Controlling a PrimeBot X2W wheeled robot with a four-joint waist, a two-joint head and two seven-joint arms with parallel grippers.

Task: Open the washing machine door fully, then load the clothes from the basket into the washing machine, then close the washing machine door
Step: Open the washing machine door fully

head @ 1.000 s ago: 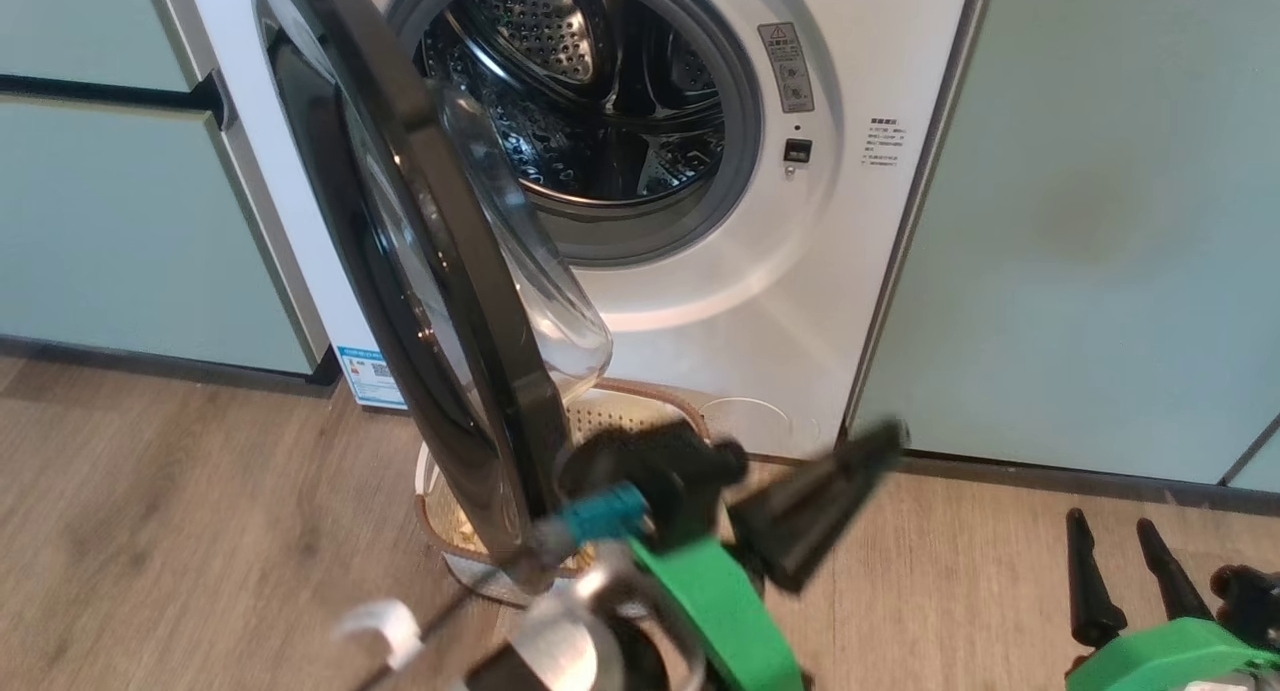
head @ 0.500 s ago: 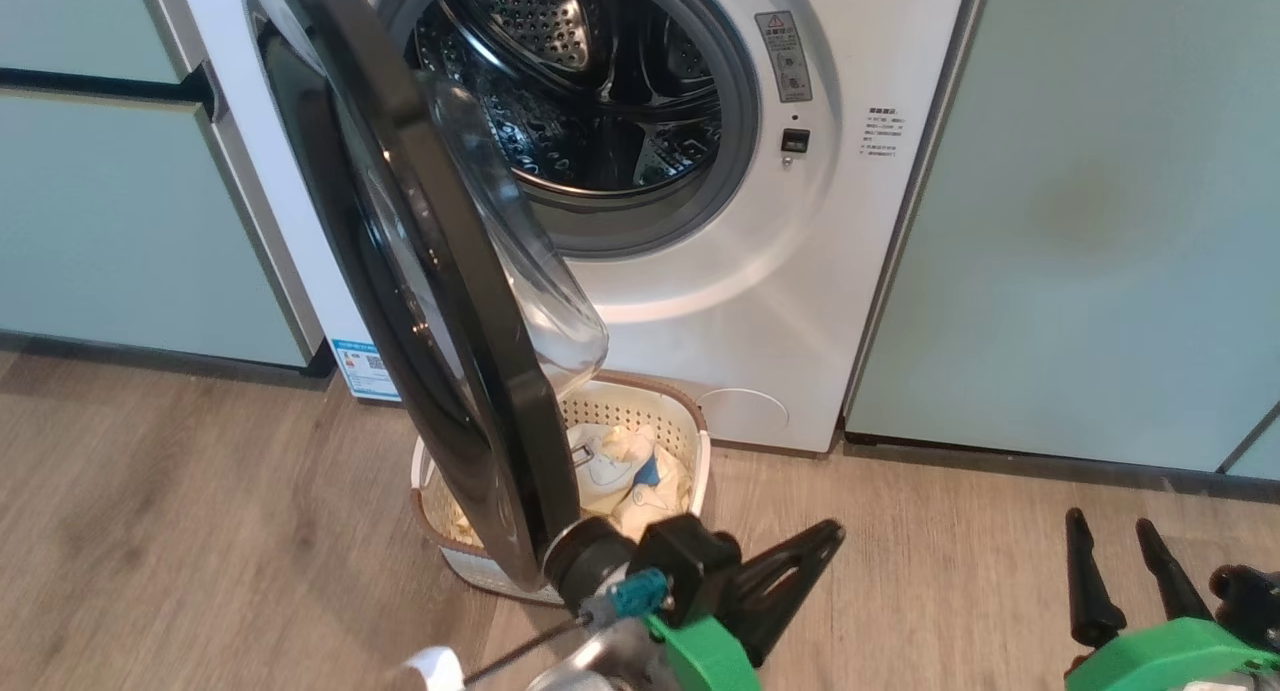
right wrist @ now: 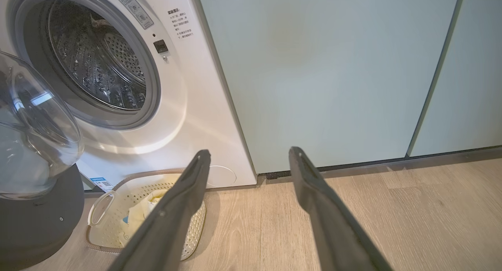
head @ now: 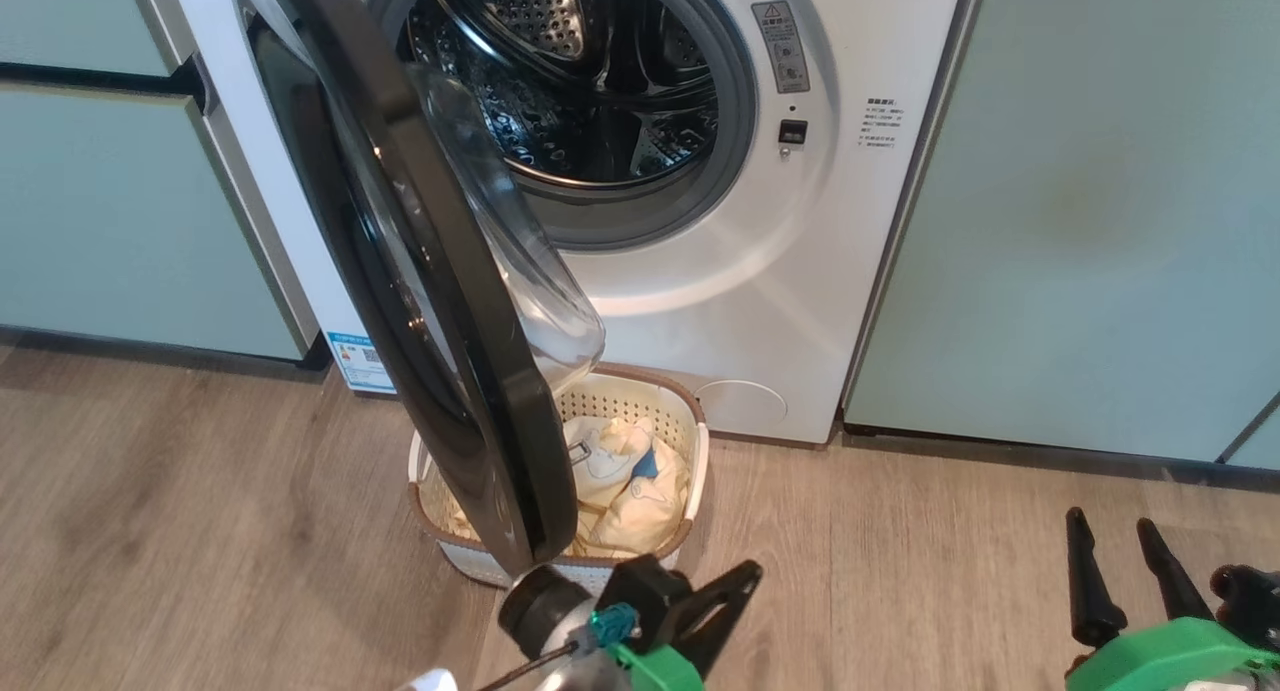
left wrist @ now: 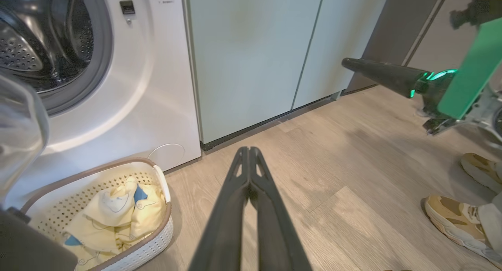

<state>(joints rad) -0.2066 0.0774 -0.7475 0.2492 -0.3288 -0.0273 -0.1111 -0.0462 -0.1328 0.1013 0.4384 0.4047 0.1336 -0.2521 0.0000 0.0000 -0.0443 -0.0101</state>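
Observation:
The washing machine (head: 820, 231) stands with its steel drum (head: 580, 91) exposed. Its round black door (head: 400, 271) juts out nearly edge-on toward me, glass bowl (head: 520, 261) facing the opening. Below the door, on the floor, sits the cream basket (head: 694, 441) with pale yellow clothes (head: 625, 471) inside. My left gripper (head: 748, 571) is shut on nothing, low and just in front of the basket, apart from the door's lower edge. In the left wrist view its fingers (left wrist: 248, 177) are pressed together over bare floor. My right gripper (head: 1110, 521) stands open and empty at the lower right; between its fingers (right wrist: 188, 192) is only the floor.
Pale teal cabinets (head: 1080, 211) flank the machine on both sides. Wood floor (head: 200, 531) stretches to left and right of the basket. A person's tan shoes (left wrist: 455, 212) stand on the floor at the right of the left wrist view, past my right gripper (left wrist: 347, 63).
My left gripper has dropped back down and toward me, away from the door's lower edge, uncovering the basket and clothes. The camera has tilted slightly. The right gripper has stayed put.

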